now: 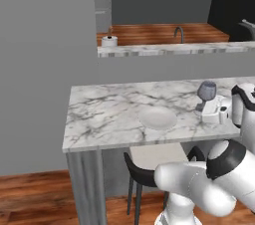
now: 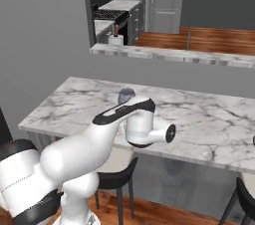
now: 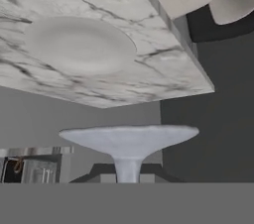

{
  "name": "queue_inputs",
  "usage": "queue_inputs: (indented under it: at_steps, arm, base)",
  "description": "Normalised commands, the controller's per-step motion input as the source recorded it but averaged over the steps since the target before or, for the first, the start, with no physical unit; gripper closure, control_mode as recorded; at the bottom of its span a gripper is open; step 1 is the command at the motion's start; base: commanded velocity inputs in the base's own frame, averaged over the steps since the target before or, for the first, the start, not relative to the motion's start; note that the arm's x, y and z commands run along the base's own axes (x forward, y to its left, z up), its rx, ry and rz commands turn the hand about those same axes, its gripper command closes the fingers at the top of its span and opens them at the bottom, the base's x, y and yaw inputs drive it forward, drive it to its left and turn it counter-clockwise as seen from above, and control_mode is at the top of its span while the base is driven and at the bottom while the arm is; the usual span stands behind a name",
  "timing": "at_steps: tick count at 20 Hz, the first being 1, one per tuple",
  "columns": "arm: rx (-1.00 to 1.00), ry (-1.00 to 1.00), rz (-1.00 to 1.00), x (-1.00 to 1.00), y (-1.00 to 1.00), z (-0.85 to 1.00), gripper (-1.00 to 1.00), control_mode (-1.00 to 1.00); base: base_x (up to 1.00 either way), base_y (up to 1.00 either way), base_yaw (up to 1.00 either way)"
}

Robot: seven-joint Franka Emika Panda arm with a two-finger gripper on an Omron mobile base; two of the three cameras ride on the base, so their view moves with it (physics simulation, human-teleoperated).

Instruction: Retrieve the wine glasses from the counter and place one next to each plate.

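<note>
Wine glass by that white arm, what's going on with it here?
The robot's gripper appears to be holding a wine glass by its stem, just above the marble bar. A pale round plate lies flat on the bar beside it, a little apart from the glass. In the hand view the glass's foot seems lifted off the marble, so it is not yet set down. A black stool stands under the bar.
</note>
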Motion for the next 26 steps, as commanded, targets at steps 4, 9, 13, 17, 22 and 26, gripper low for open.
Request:
queue_inputs:
  at_steps: [4, 9, 13, 17, 22, 26]
  arm:
    - [-0.03, 0.01, 0.06, 0.49, -0.22, -0.29, 1.0, -1.0]
    - [-0.02, 0.01, 0.06, 0.45, -0.23, -0.23, 1.0, -1.0]
    - [0.0, 0.01, 0.06, 0.43, -0.23, -0.18, 1.0, -1.0]
    - [-0.01, 0.0, 0.09, 0.32, -0.16, -0.16, 1.0, -1.0]
    - [-0.03, 0.0, 0.13, 0.22, -0.01, -0.16, 1.0, -1.0]
    - [-0.06, -0.03, 0.17, 0.01, 0.0, -0.04, 1.0, -1.0]
  base:
    - [0.0, 0.0, 0.0]
    - [0.0, 0.0, 0.0]
    - [0.0, 0.0, 0.0]
    - [0.0, 0.0, 0.0]
    - [0.0, 0.0, 0.0]
    - [0.0, 0.0, 0.0]
